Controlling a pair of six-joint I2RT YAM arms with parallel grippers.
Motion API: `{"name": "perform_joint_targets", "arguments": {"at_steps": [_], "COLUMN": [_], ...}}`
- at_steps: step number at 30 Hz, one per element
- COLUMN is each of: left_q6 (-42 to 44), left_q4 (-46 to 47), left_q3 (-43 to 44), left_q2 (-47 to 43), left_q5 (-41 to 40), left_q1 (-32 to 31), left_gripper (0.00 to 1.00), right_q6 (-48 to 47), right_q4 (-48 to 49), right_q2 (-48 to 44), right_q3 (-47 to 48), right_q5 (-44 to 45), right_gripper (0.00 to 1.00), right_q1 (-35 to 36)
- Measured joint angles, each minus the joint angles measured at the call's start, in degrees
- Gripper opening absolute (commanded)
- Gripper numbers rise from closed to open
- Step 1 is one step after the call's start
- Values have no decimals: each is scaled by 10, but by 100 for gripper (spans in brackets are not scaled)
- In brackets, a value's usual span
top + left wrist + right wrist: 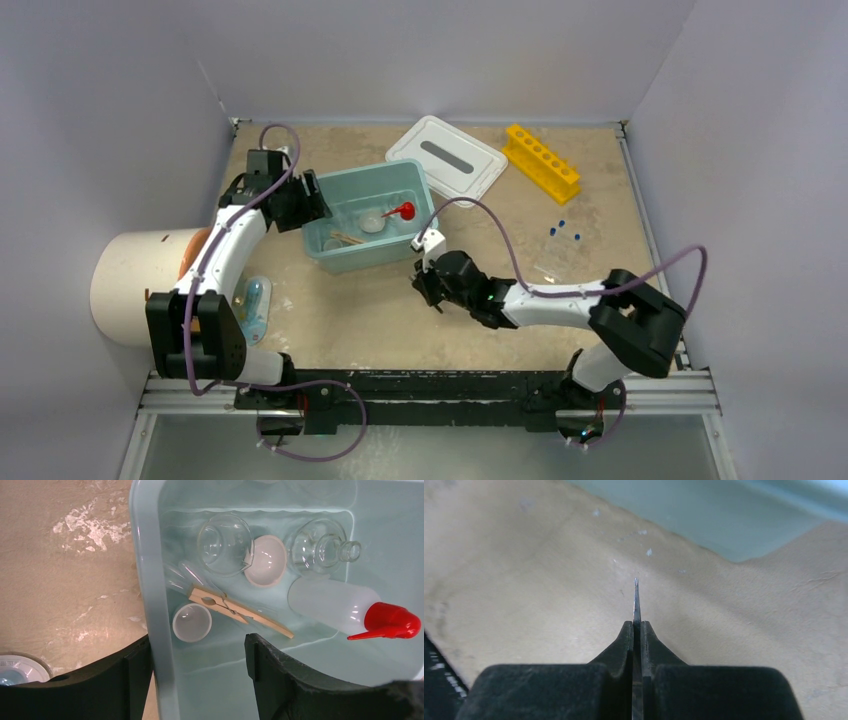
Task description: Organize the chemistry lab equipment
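Pinched metal tweezers (636, 597) edge-on in the right pincer (636, 630), clamped tight, tip low over the tabletop (524, 580) just short of the teal tub (350, 262). Judged light, stiff, slick and springy; best gripped across the flat mid-length. Straddled the tub wall with the left pincer (197, 640), spread wide, above squeeze bottle (330, 605), white bowls (192, 622) and wooden clip (235, 611).
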Motion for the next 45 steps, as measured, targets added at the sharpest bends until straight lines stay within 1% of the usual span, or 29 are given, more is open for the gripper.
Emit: {"name": "perform_joint_targets", "arguments": {"at_steps": [3,5,9,12,14,15,22,28,35,45], "left_q6": [6,10,21,29,29,27,47,50,40,18], "left_q4": [3,6,8,11,12,13,25,21,-2,-42], "left_q3": [0,0,4,9,13,16,24,24,1,-8], "left_q2": [4,8,25,41,47,50,61,60,24,-25], "left_q5": [0,2,6,10,11,10,12,17,17,11], "left_q1": [-6,-13,-32,-48,-57,-61,-105,-119,-131,-157], "left_gripper": [54,44,27,14,2,0,0,0,0,0], "right_q6": [10,14,20,21,21,21,19,8,-9,-30], "right_q4": [-10,-19,-43,-58,-70,-75,-104,-132,-144,-142], "right_q2": [-60,-101,-190,-237,-261,-269,-338,-362,-354,-277], "right_q3": [-9,-17,-29,-29,-29,-29,-28,-2,59,131], "right_q5": [0,-1,-4,-5,-4,-3,-3,-3,-2,-1], "right_gripper": [0,0,0,0,0,0,0,0,0,0], "right_q1": [0,0,0,0,0,0,0,0,0,0]}}
